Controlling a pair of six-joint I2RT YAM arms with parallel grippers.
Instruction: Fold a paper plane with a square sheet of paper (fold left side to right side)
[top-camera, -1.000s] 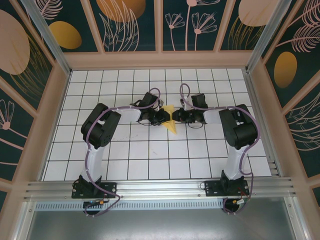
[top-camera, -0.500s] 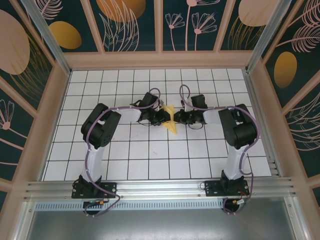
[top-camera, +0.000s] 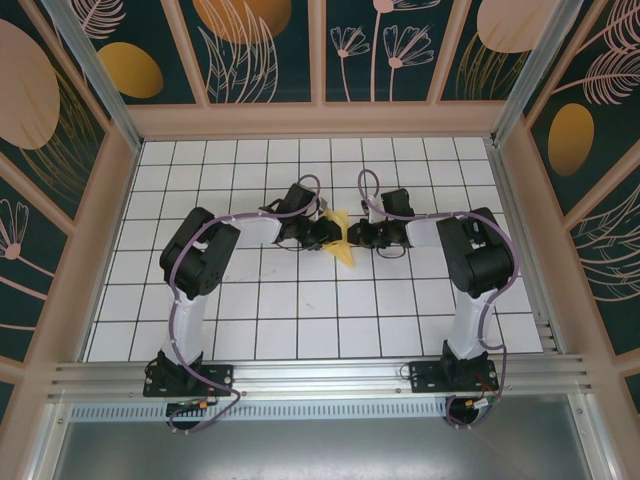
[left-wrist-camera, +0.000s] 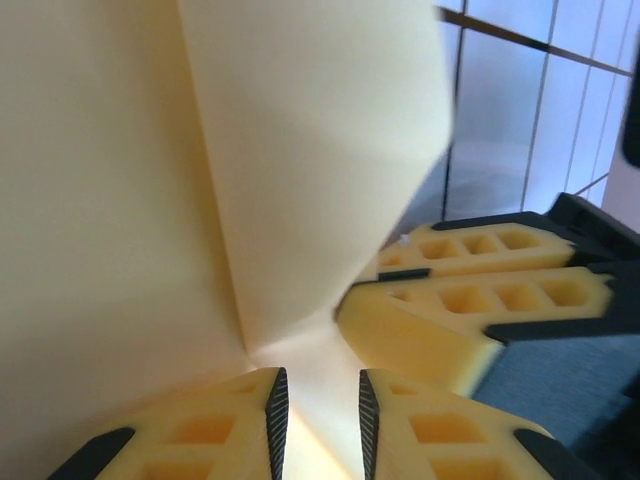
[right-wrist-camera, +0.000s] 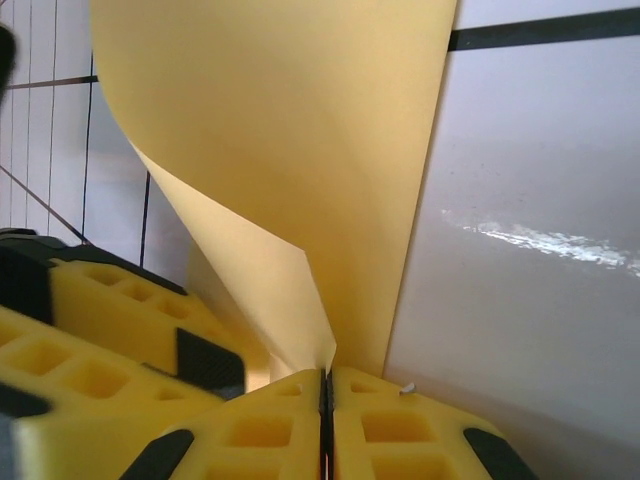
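Paper (right-wrist-camera: 300, 150) | long axis near-far, between the 2 pincers | right pincer (right-wrist-camera: 325, 395) clenched on its edge | left pincer (left-wrist-camera: 318, 405) slightly parted, equally near

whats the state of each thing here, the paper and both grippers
square sheet of paper: partly folded, creased, one flap curling upward, lying between the two grippers
left gripper: fingers a little apart, paper showing in the gap
right gripper: fingers pressed together on the paper's edge
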